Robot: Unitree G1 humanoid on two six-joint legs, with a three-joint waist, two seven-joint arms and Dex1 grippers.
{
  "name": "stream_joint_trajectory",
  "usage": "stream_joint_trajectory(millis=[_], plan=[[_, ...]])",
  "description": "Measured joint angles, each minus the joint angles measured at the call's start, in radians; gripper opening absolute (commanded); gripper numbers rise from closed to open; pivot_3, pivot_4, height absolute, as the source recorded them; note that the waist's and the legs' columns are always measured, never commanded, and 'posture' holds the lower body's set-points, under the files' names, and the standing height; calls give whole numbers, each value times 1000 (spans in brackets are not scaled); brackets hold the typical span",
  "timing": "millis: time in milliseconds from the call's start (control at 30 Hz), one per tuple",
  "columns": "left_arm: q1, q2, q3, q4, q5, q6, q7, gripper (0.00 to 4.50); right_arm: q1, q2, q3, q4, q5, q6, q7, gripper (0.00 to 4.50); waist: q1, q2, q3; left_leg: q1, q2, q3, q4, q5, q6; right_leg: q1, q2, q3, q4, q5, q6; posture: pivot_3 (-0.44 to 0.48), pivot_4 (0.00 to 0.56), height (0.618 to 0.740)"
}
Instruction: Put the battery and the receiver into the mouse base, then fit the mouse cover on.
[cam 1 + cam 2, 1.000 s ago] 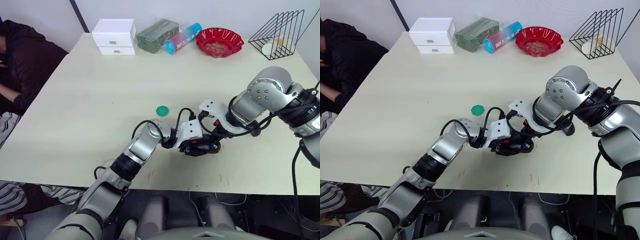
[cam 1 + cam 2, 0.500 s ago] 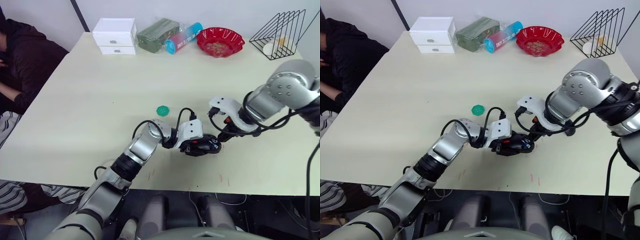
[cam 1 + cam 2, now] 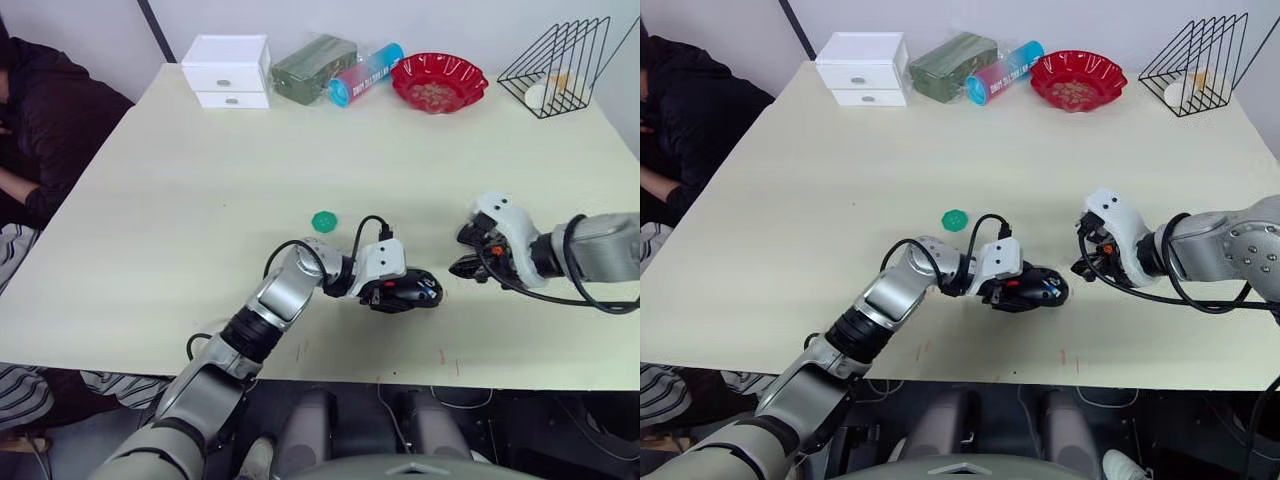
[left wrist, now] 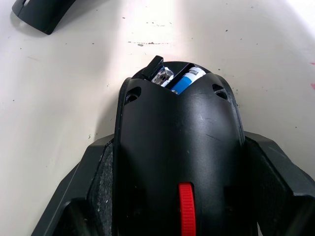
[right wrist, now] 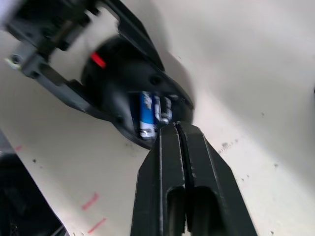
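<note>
— What have I got on the left side?

— My left gripper [image 4: 179,216] has its fingers [image 4: 106,172] clamped on both flanks of the mouse base [image 3: 405,290], which sits on the tabletop [image 3: 200,200] near the front edge. That arm reaches in low from the left, elbow bent, wrist level. In the open end of the base I see the battery [image 4: 187,79], blue end showing, and the receiver [image 4: 162,76] tucked right beside it.

— And the cover?

— The mouse cover [image 4: 42,12] lies on the tabletop, apart from the base.

— Right side?

— My right gripper [image 5: 175,132] has its fingers pressed together, holding nothing, tips just beside the base's open end. The forearm lies low, reaching in from the right. No readable writing on the mouse.
</note>
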Motion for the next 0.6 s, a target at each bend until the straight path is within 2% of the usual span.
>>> stream_joint_trajectory(millis=[167, 267, 367, 467, 600], plan=[[2, 10, 2, -2, -3, 0, -6, 2907, 247, 116, -105, -112, -134, -238, 88, 37, -2, 0, 0, 0, 0, 1, 2, 0, 0, -1, 1, 3, 1, 0, 1, 0, 150, 740], [2, 14, 1, -2, -3, 1, -6, 2907, 314, 150, -138, -134, -220, -349, 141, 37, -5, 0, 0, 2, 0, 3, 2, 0, 0, 0, 1, 5, 2, 1, 1, 0, 150, 740], [5, 19, 0, -8, -6, 3, -11, 2907, 438, 209, -160, -147, -360, -527, 213, 37, -2, 0, 0, 3, 0, 2, 2, 0, 0, 0, 2, 5, 1, 1, 1, 0, 150, 740], [5, 32, 0, -15, -8, 5, -13, 2907, 524, 235, -157, -94, -489, -677, 305, 37, -5, 0, 0, 4, 0, 4, 2, 0, 0, 0, 2, 7, 1, 1, 1, 0, 150, 740], [5, 37, 0, -20, -9, 10, -14, 2907, 552, 245, -155, -65, -567, -769, 386, 37, -7, 0, 0, 6, 0, 5, 2, 0, 0, 1, 3, 9, 3, 1, 1, 0, 150, 740]])
